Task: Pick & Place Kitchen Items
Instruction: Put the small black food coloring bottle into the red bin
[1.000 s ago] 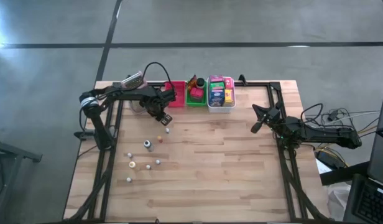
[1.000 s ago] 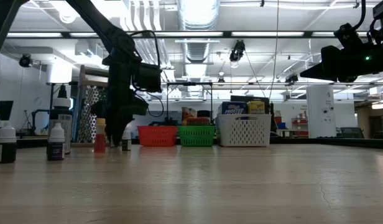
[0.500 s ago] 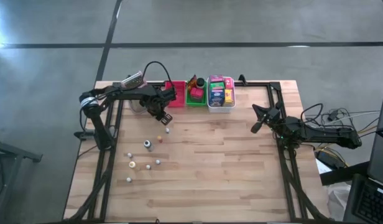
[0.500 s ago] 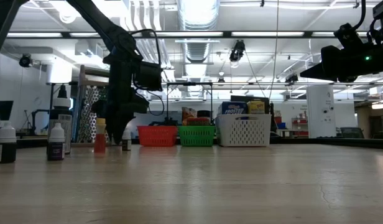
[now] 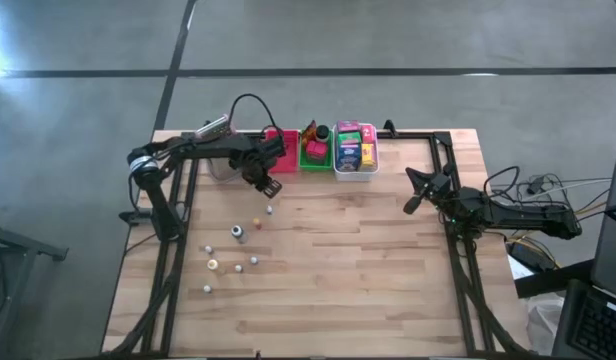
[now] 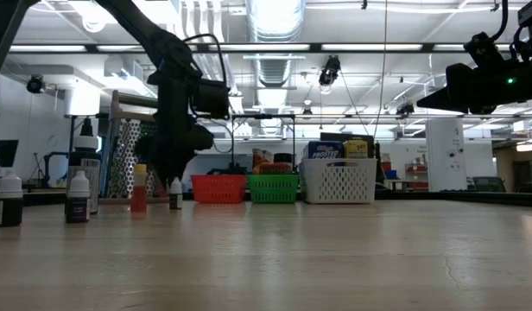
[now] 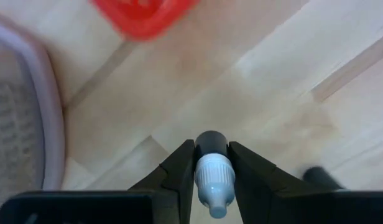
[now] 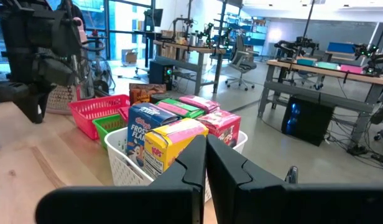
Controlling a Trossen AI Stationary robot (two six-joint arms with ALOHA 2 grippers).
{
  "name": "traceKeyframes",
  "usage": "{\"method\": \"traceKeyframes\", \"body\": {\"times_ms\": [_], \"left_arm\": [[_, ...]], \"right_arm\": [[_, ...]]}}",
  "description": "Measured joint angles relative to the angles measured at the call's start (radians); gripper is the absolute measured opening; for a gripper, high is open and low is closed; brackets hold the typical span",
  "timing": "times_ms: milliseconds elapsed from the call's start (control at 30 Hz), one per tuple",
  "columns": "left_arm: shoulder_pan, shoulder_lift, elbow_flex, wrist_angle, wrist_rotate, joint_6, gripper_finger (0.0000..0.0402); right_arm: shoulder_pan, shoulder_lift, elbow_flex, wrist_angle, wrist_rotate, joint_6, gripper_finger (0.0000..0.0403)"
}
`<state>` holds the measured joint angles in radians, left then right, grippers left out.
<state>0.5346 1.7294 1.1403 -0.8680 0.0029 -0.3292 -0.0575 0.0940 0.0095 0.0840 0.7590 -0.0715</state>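
Note:
My left gripper [image 5: 267, 186] is above the table's far left part, just in front of the red tray [image 5: 283, 150], and is shut on a tiny bottle [image 7: 213, 180] with a pale cap and a dark body. Several more tiny bottles [image 5: 238, 233] stand upright on the table in front of it; they also show in the low view [image 6: 77, 197]. Coloured packets [image 5: 354, 148] lie in the white tray [image 5: 355, 172]. My right gripper [image 5: 413, 205] is shut and empty, above the table's right part. My left gripper pinches the tiny bottle between its two fingers at the pale cap and neck [image 7: 211, 167], one finger [image 7: 179, 168] on each side. The fingers come from above, pointing down. The bottle is lifted clear of the table, its dark body [image 7: 210, 140] toward the fingertips.
The red tray, a green tray [image 5: 313, 152] and the white tray stand in a row along the far edge. A pale round mesh thing [image 7: 27, 118] lies left of the left gripper. Bare wood [image 5: 368, 270] spreads over the middle and near part.
My left gripper has risen from the table and gone a little toward the far edge and the red tray, staying shut. A bottle that it stood behind in the low view still shows standing on the table.

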Motion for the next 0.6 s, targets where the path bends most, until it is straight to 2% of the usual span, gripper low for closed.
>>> {"method": "traceKeyframes", "body": {"times_ms": [600], "left_arm": [[0.0, 0.0, 0.221, 0.003, 0.003, 0.218, 0.0096]], "right_arm": [[0.0, 0.0, 0.0, 0.0, 0.0, 0.0, 0.0008]]}}
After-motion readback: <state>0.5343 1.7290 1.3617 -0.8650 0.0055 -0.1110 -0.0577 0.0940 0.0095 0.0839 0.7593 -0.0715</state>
